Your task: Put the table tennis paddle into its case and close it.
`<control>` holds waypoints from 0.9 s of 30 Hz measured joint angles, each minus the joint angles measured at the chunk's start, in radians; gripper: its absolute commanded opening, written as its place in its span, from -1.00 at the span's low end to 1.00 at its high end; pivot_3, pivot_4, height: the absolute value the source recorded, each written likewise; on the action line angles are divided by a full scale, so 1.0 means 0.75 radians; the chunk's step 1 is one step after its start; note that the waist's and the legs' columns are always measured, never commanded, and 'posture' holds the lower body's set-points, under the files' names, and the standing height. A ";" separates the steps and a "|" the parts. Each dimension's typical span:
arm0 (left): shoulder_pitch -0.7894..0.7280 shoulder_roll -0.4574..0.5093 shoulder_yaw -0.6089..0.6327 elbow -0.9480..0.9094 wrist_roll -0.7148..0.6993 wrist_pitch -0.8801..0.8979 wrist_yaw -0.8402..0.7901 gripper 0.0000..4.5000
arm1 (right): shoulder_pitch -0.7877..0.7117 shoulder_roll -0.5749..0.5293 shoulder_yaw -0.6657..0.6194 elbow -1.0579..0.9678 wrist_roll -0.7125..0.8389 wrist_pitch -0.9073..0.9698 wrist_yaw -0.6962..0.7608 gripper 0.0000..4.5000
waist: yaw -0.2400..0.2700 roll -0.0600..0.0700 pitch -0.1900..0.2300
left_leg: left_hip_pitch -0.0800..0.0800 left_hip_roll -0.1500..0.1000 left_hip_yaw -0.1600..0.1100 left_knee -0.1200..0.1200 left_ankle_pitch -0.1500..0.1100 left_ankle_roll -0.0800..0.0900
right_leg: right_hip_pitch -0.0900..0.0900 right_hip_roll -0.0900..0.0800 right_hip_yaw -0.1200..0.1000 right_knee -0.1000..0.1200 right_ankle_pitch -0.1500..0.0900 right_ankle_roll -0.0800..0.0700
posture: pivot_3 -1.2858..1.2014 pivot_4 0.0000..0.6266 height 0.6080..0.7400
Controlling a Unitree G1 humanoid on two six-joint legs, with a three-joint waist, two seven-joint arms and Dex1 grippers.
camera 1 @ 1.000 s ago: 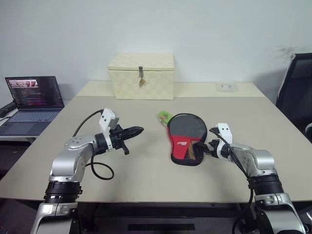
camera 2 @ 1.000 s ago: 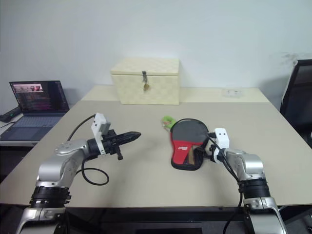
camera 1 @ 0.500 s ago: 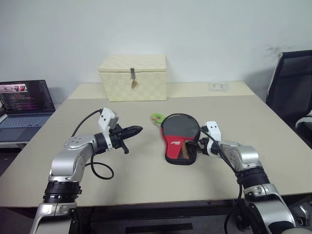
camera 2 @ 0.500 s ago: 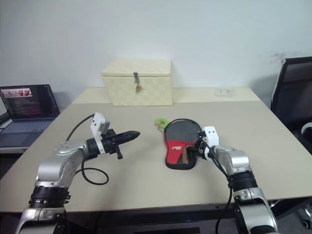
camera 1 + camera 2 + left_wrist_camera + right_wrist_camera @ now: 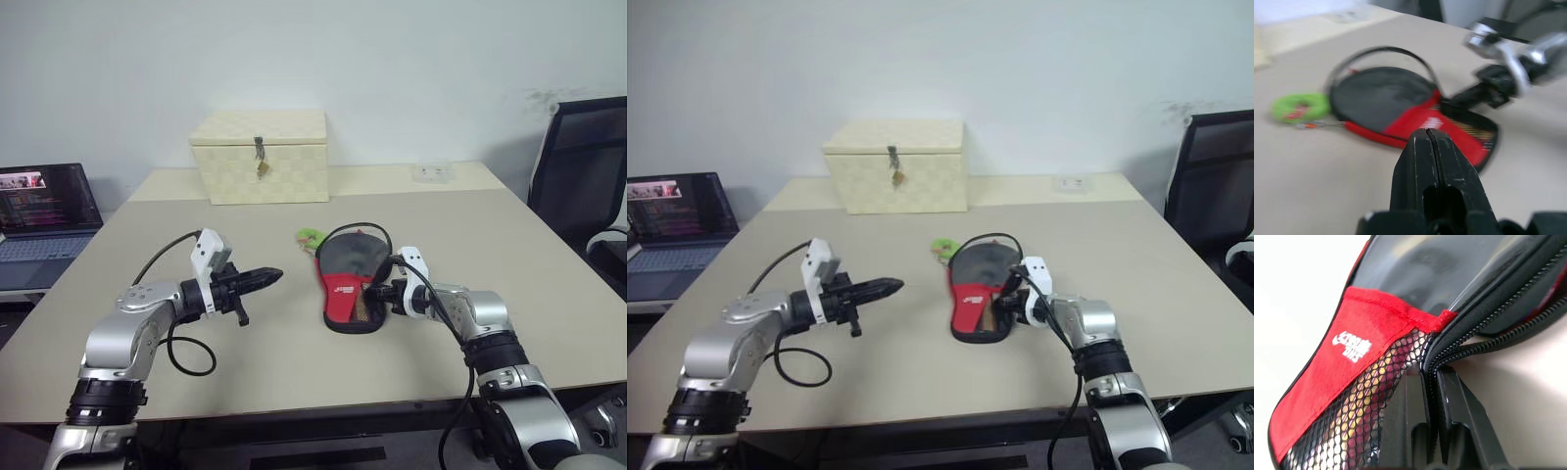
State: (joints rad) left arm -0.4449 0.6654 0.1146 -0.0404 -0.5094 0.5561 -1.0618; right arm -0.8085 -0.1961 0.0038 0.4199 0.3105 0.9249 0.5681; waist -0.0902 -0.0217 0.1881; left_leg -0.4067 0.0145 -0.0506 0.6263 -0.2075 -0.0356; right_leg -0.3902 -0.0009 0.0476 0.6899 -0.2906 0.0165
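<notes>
The case point(image 5: 345, 266) lies mid-table, black with a red mesh handle section and a white logo point(image 5: 1352, 347); its upper flap edge arches up off the lower half. The table tennis paddle sits inside, its pale handle point(image 5: 364, 306) showing through the mesh. My right gripper point(image 5: 383, 291) is at the case's right side, shut on the zip edge point(image 5: 1432, 363) near the handle section. To the left of the case, my left gripper point(image 5: 274, 277) hovers above the table, shut and empty, its tips point(image 5: 1426, 133) pointing at the case. A green tag point(image 5: 311, 237) lies by the case's far end.
A cream woven box with a latch point(image 5: 260, 157) stands at the back of the table. A laptop point(image 5: 44, 211) sits on a side table at far left, a black chair point(image 5: 583, 166) at the right. A small white item point(image 5: 431, 172) lies near the far edge.
My right gripper moved left up to the case and shut on its zip edge; the flap now arches up. The left gripper drew back slightly. The camera view shifted.
</notes>
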 measured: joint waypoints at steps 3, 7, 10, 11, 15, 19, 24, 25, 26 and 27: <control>0.054 -0.001 -0.036 -0.073 -0.032 0.038 -0.017 -1.00 | 0.019 0.040 0.042 -0.057 0.020 0.048 0.030 -0.98 | 0.000 0.000 0.000 | 0.000 0.000 -0.001 -0.001 0.000 0.000 | 0.000 0.000 -0.002 0.000 -0.001 -0.002 | 0.03 -0.52 1.00; 0.089 0.001 -0.041 -0.139 -0.061 0.075 -0.022 -1.00 | 0.078 0.068 0.086 -0.178 0.043 0.123 0.051 -0.98 | 0.005 0.000 0.000 | -0.001 0.000 -0.001 -0.001 0.000 0.000 | 0.000 0.000 -0.003 0.000 -0.002 -0.002 | 0.03 -0.52 1.00; 0.117 0.011 -0.043 -0.160 -0.082 0.096 -0.025 -1.00 | 0.146 0.069 0.096 -0.301 0.065 0.194 0.047 -0.98 | 0.008 0.000 0.000 | -0.002 -0.001 -0.002 -0.001 0.000 0.000 | 0.000 0.000 -0.004 -0.001 -0.002 -0.002 | 0.03 -0.52 1.00; 0.126 0.013 -0.043 -0.165 -0.086 0.099 -0.025 -1.00 | 0.180 0.069 0.093 -0.357 0.078 0.228 0.034 -0.98 | 0.010 0.000 0.000 | -0.002 -0.001 -0.003 -0.001 0.000 0.000 | 0.000 0.000 -0.004 -0.001 -0.002 -0.002 | 0.03 -0.52 1.00; 0.153 0.019 -0.046 -0.202 -0.096 0.116 -0.025 -1.00 | 0.283 0.068 0.064 -0.536 0.115 0.337 -0.022 -0.98 | 0.013 0.000 0.000 | -0.003 -0.001 -0.004 -0.001 0.000 0.000 | 0.000 -0.001 -0.005 -0.002 -0.002 -0.002 | 0.03 -0.52 1.00; 0.171 0.022 -0.050 -0.211 -0.104 0.119 -0.026 -1.00 | 0.408 0.079 -0.010 -0.735 0.181 0.474 -0.101 -0.98 | 0.020 0.000 0.000 | -0.004 -0.001 -0.004 -0.001 0.000 0.000 | 0.000 -0.001 -0.004 -0.004 -0.002 -0.002 | 0.03 -0.52 1.00; 0.171 0.031 -0.052 -0.210 -0.106 0.120 -0.030 -1.00 | 0.490 0.149 -0.090 -0.863 0.222 0.584 -0.193 -0.98 | 0.026 0.000 0.000 | -0.004 -0.001 -0.004 -0.002 0.000 0.000 | 0.000 -0.001 -0.004 -0.005 -0.002 -0.002 | 0.03 -0.52 1.00; 0.170 0.034 -0.054 -0.211 -0.106 0.120 -0.032 -1.00 | 0.505 0.172 -0.112 -0.880 0.234 0.600 -0.215 -0.98 | 0.026 0.000 0.000 | -0.004 -0.001 -0.004 -0.002 0.000 0.000 | 0.000 -0.001 -0.005 -0.006 -0.002 -0.002 | 0.03 -0.52 1.00; 0.169 0.036 -0.054 -0.210 -0.106 0.120 -0.033 -1.00 | 0.518 0.186 -0.127 -0.895 0.239 0.614 -0.229 -0.98 | 0.027 0.000 0.000 | -0.004 -0.001 -0.004 -0.002 0.000 0.000 | 0.000 -0.001 -0.005 -0.006 -0.002 -0.002 | 0.03 -0.52 1.00; 0.168 0.038 -0.054 -0.210 -0.106 0.120 -0.036 -1.00 | 0.531 0.201 -0.140 -0.913 0.245 0.626 -0.244 -0.98 | 0.027 0.000 0.000 | -0.004 -0.001 -0.004 -0.003 0.000 0.000 | 0.000 -0.001 -0.005 -0.007 -0.002 -0.002 | 0.03 -0.52 1.00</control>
State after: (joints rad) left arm -0.3189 0.6940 0.0742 -0.1982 -0.5892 0.6457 -1.0892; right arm -0.4106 -0.0453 -0.1009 -0.2652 0.4942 1.3946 0.3851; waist -0.0696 -0.0216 0.1882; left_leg -0.4100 0.0134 -0.0534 0.6244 -0.2075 -0.0358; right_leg -0.3899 -0.0016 0.0440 0.6847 -0.2925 0.0154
